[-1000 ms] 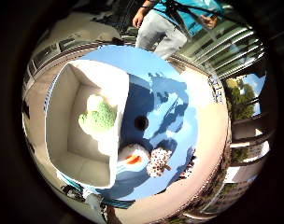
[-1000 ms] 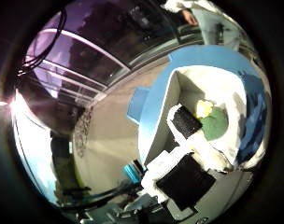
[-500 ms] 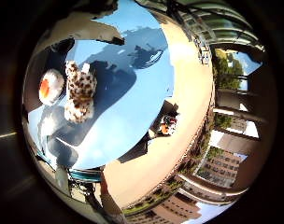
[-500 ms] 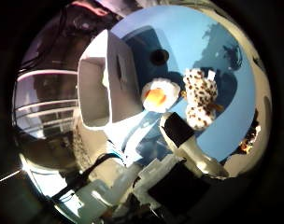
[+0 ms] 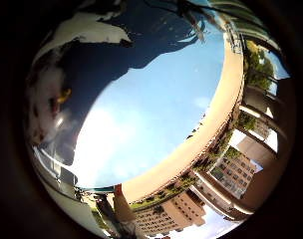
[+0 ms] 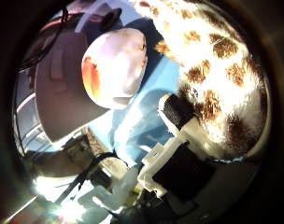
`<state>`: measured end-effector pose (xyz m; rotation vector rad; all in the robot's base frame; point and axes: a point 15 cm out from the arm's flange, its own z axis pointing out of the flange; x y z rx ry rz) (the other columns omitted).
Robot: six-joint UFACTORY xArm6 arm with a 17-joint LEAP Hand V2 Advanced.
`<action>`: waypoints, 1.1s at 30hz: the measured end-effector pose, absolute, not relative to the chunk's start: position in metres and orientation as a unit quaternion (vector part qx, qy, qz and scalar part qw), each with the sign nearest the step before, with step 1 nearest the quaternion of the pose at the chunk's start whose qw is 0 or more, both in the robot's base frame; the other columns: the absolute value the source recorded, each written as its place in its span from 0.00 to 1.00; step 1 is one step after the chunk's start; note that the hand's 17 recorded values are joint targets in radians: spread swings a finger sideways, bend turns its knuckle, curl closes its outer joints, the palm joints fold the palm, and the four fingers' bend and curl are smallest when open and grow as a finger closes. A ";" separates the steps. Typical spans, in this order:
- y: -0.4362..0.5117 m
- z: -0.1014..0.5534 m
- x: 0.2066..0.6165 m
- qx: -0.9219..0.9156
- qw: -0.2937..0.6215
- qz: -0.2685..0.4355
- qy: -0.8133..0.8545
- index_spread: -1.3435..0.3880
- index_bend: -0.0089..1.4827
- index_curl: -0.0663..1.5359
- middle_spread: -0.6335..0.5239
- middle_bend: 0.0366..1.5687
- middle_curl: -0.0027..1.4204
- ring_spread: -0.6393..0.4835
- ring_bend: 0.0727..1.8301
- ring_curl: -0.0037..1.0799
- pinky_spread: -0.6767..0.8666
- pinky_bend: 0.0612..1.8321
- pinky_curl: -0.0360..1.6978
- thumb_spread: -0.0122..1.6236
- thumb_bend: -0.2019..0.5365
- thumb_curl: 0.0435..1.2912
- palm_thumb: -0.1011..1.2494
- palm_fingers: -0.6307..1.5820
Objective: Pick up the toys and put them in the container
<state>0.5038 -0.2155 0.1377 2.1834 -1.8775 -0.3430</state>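
A spotted plush toy (image 6: 217, 65) fills much of the right thumb side palm view, close to the palm. Beside it on the blue table (image 6: 142, 131) lies a round white and orange toy (image 6: 114, 65). The white container (image 6: 63, 93) stands just past the round toy. My hand (image 6: 184, 154) is right over the spotted toy; a black and white finger (image 6: 182, 114) reaches to the toy's edge, and the fingers look relaxed. In the right little finger side palm view the spotted toy (image 5: 50, 100) shows blurred, in shadow.
The right little finger side palm view shows the blue table top (image 5: 161, 110), part sunlit and part in shadow, and the tan paved ground past it. Buildings and trees lie beyond that ground.
The hand has come down much closer to the toys. The spotted toy and the round toy now fill far more of the thumb side view.
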 end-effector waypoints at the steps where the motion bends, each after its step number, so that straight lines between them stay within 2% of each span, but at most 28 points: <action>1: -0.215 0.137 0.504 0.750 0.127 -0.116 -0.639 0.76 0.07 0.14 0.56 0.26 0.30 0.78 0.46 0.35 0.73 0.70 0.10 0.71 0.27 0.24 0.53 0.61; 2: -0.216 0.137 0.503 0.751 0.131 -0.115 -0.637 0.73 0.08 0.13 0.54 0.34 0.33 0.74 0.52 0.38 0.72 0.71 0.10 0.71 0.29 0.25 0.57 0.69; 3: -0.216 0.137 0.503 0.751 0.131 -0.115 -0.637 0.72 0.08 0.12 0.53 0.37 0.35 0.73 0.55 0.39 0.71 0.70 0.10 0.71 0.30 0.26 0.59 0.70; 4: -0.217 0.142 0.506 0.752 0.128 -0.109 -0.638 0.69 0.09 0.11 0.50 0.45 0.40 0.69 0.63 0.46 0.70 0.69 0.10 0.70 0.32 0.27 0.64 0.70; 6: -0.220 0.154 0.509 0.752 0.122 -0.096 -0.641 0.66 0.12 0.10 0.47 0.52 0.45 0.65 0.69 0.51 0.68 0.72 0.11 0.69 0.33 0.30 0.69 0.69; 9: -0.232 0.195 0.514 0.745 0.098 -0.060 -0.657 0.60 0.20 0.07 0.43 0.62 0.52 0.59 0.72 0.57 0.64 0.81 0.13 0.66 0.36 0.35 0.78 0.76; 15: -0.241 0.288 0.518 0.731 0.038 0.012 -0.682 0.51 0.32 0.06 0.39 0.68 0.61 0.53 0.73 0.63 0.58 0.89 0.17 0.65 0.33 0.41 0.81 0.75; 21: -0.216 0.391 0.515 0.730 -0.023 0.089 -0.677 0.43 0.46 0.04 0.36 0.71 0.67 0.49 0.75 0.68 0.54 0.94 0.20 0.65 0.25 0.46 0.77 0.73; 27: -0.120 0.490 0.510 0.758 -0.107 0.145 -0.626 0.37 0.56 0.03 0.35 0.74 0.72 0.47 0.78 0.72 0.52 0.97 0.23 0.67 0.26 0.50 0.77 0.70; 33: 0.015 0.507 0.511 0.801 -0.140 0.128 -0.568 0.33 0.64 0.03 0.35 0.76 0.76 0.46 0.80 0.75 0.51 0.97 0.26 0.68 0.26 0.52 0.78 0.68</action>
